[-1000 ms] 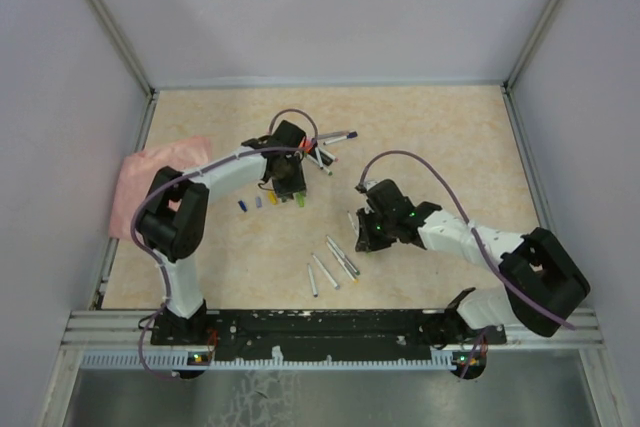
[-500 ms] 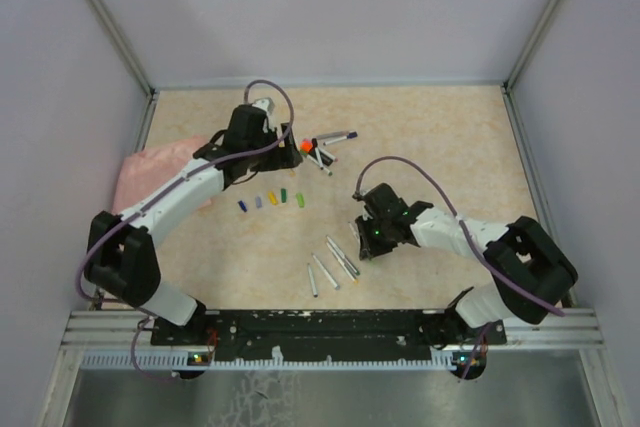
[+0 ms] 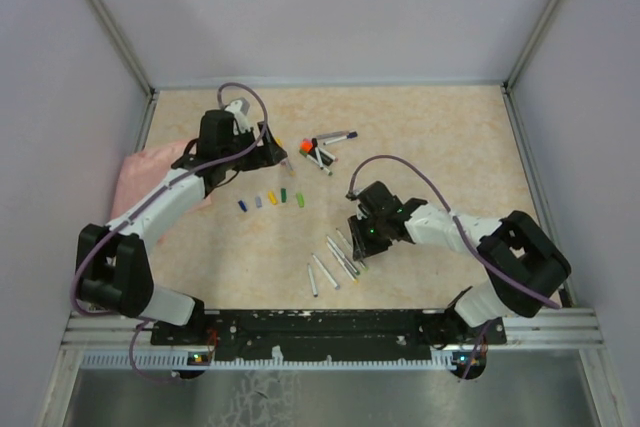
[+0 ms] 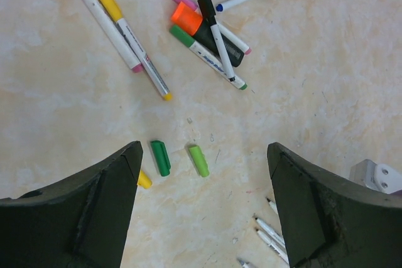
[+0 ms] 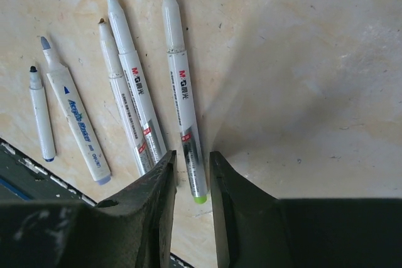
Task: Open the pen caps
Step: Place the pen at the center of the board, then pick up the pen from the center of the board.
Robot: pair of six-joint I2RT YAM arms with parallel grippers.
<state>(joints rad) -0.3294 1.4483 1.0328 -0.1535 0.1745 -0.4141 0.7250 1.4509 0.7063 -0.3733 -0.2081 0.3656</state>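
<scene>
Now | left fingers (image 4: 81, 211) spread (above green caps (image 4: 161, 158)) | right fingers (image 5: 144, 218) straddle pen (image 5: 182, 105)

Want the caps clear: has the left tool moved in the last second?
Yes. The left tool has drawn away from the row of caps, going left and farther back on the table, nearer the pink cloth.

dark green cap (image 4: 161, 157), white pens (image 5: 180, 92), pink cloth (image 3: 135, 177)

I see my beige, marbled tabletop (image 3: 440, 137) with a crumpled pink cloth (image 3: 138, 173) lying at its left edge, against the pale grey side wall (image 3: 60, 147). A black metal rail (image 3: 330, 325) runs along the near edge.
</scene>
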